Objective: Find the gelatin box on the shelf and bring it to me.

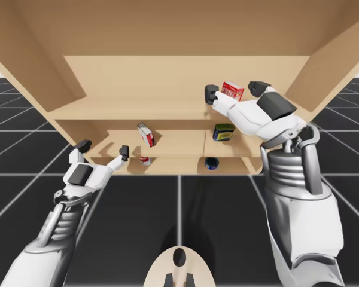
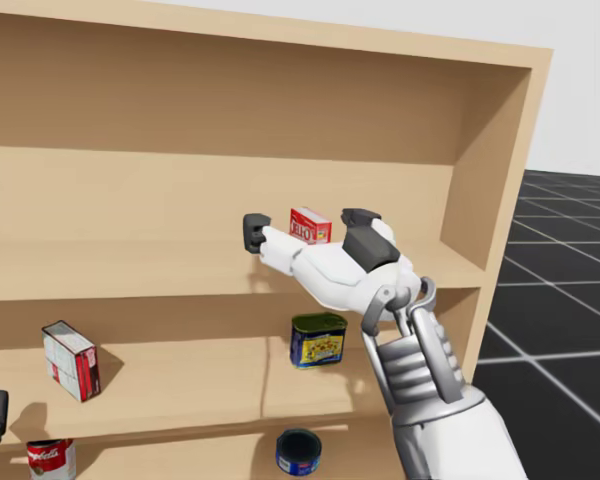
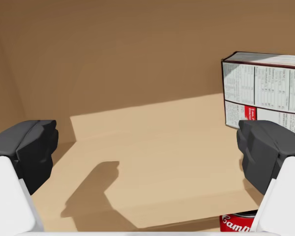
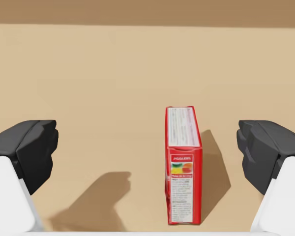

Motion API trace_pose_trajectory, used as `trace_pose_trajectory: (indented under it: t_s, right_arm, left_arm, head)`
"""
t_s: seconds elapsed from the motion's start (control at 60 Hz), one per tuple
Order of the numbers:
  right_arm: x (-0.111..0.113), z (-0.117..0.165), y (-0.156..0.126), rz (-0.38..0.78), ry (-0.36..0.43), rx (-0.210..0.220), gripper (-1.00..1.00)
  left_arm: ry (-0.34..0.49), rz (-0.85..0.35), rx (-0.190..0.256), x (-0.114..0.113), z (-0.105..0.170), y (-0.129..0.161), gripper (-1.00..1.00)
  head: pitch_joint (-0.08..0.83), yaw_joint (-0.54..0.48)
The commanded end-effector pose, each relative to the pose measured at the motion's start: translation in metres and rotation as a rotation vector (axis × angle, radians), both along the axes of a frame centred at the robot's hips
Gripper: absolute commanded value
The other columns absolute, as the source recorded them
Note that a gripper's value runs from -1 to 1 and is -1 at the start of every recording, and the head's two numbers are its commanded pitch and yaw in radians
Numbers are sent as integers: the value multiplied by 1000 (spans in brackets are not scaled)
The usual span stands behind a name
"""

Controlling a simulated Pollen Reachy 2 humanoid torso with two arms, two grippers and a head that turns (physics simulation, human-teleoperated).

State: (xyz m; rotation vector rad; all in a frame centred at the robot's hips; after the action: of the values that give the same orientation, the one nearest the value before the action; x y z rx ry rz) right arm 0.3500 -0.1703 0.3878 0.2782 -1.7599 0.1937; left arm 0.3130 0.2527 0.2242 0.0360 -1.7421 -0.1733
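Right hand (image 4: 147, 145) spread wide, small red box (image 4: 183, 167) standing between, untouched

- No word or number legible with certainty anywhere.
- Small red box (image 4: 183, 167): on the narrow side, a white panel of fine grey lines, then a short white word, a yellow-and-green emblem and more white lines, all too small to make out. In the head view, white lettering on the red front, blurred.
- White-and-red box (image 3: 265, 91): columns of dense black print in framed panels, plus a red patch with white lines, unreadable.
- Red-and-white can (image 3: 236, 223): white cursive lettering on red, partly hidden.
- Blue-and-yellow can (image 2: 318, 340): yellow label with dark marks, illegible.
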Motion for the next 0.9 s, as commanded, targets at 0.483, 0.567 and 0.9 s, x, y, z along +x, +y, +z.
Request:
trace_pose_trajectory:
  t_s: [0.483, 0.567, 0.9]
  right_arm:
    - [43, -16, 4, -123, 220, -81, 1000]
    - [40, -14, 3, -121, 216, -79, 1000]
    - [-7, 15, 3, -130, 65, -102, 1000]
  left_arm:
    - [-3, 2, -9, -2, 2, 1, -1000]
    - [-4, 4, -10, -2, 2, 2, -1000]
    - [-8, 12, -21, -3, 4, 4, -1000]
  head:
    - [194, -224]
    - [195, -226]
    - [197, -228]
